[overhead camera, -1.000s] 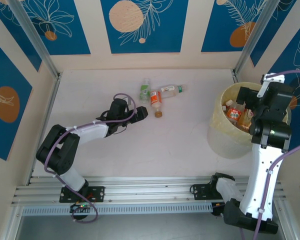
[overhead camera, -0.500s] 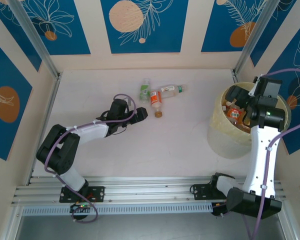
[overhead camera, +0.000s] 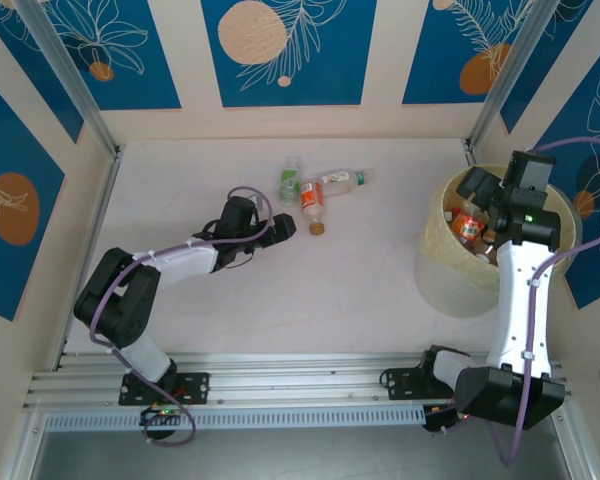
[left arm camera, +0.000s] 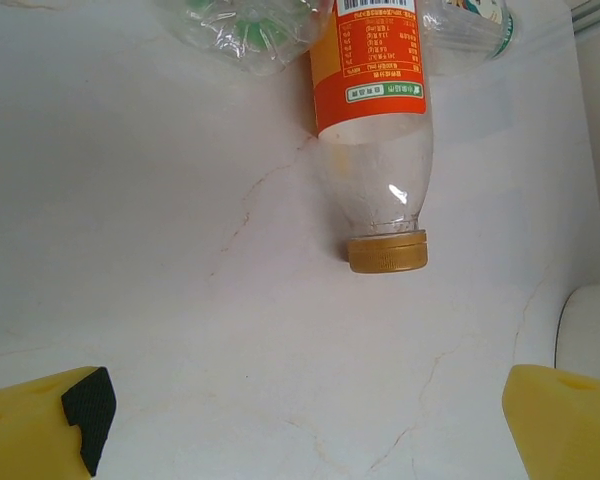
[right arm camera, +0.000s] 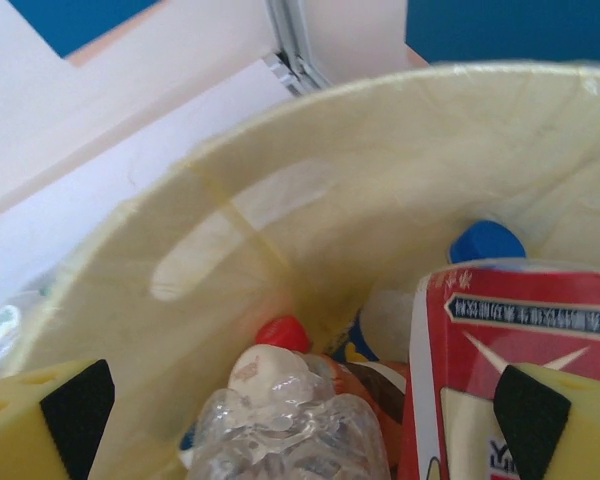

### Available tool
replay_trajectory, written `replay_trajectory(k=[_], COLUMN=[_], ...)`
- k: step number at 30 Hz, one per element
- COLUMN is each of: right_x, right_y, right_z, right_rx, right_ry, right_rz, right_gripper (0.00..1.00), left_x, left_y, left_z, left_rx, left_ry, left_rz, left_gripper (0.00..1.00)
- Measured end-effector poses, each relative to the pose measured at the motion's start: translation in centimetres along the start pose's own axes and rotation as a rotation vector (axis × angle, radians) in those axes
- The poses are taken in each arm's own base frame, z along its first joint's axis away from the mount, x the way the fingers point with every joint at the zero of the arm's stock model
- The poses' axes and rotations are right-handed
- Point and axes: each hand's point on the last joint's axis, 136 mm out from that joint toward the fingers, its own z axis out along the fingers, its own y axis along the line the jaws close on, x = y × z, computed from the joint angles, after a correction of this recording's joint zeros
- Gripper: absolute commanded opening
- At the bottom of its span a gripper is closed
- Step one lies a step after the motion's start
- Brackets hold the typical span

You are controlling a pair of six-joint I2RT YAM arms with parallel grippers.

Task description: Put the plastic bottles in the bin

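Top view: the left gripper [overhead camera: 285,227] is reaching low over the table [overhead camera: 360,290] toward three bottles [overhead camera: 320,190] that are lying close together near the far wall. The right gripper [overhead camera: 480,193] is hanging above the bin [overhead camera: 445,275], which is standing at the table's right edge and holding more bottles.

Left wrist view: the left gripper [left arm camera: 300,425] is standing released, its yellow fingertips [left arm camera: 40,430] spread wide at the two lower corners and touching nothing. The orange bottle [left arm camera: 372,110] is lying on its side ahead of them, its gold cap [left arm camera: 386,252] pointing toward the camera. The green bottle [left arm camera: 245,30] is lying just beside it on the left, and a third bottle [left arm camera: 470,20] is lying just beside it on the right. All three are sitting on the table, well apart from the bin.

Right wrist view: the right gripper [right arm camera: 300,430] is also released, its fingertips [right arm camera: 45,420] wide apart over the bin's inside. A handle slot [right arm camera: 240,225] is showing in the pale yellow wall [right arm camera: 400,170]. Inside, a crushed clear bottle [right arm camera: 290,415] is lying between the fingers, a red carton [right arm camera: 490,370] is lying near the right finger, and a blue cap [right arm camera: 487,243] and a red cap [right arm camera: 282,333] are showing behind them.
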Motion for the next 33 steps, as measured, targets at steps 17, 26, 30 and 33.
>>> replay_trajectory(k=[17, 26, 30, 33], right_x=[-0.8, 2.4, 3.8, 4.8], right_y=[8.6, 12.9, 14.5, 15.2], right_z=[-17.3, -18.3, -18.4, -18.1], right_rx=[-0.676, -0.990, -1.068, -1.088], right_ry=[-0.350, -0.222, -0.176, -0.151], right_rz=[-0.106, -0.164, -0.194, -0.206], right_gripper=[0.99, 1.00, 0.99, 0.99], left_x=[-2.0, -2.7, -3.9, -5.1], left_y=[-0.4, -0.6, -1.8, -3.2], left_z=[0.6, 3.3, 4.5, 5.4], left_rx=[-0.048, -0.095, -0.103, -0.131], left_ry=[-0.036, 0.011, 0.027, 0.026], left_rz=[0.018, 0.054, 0.106, 0.150], left_gripper=[1.00, 1.00, 1.00, 1.00])
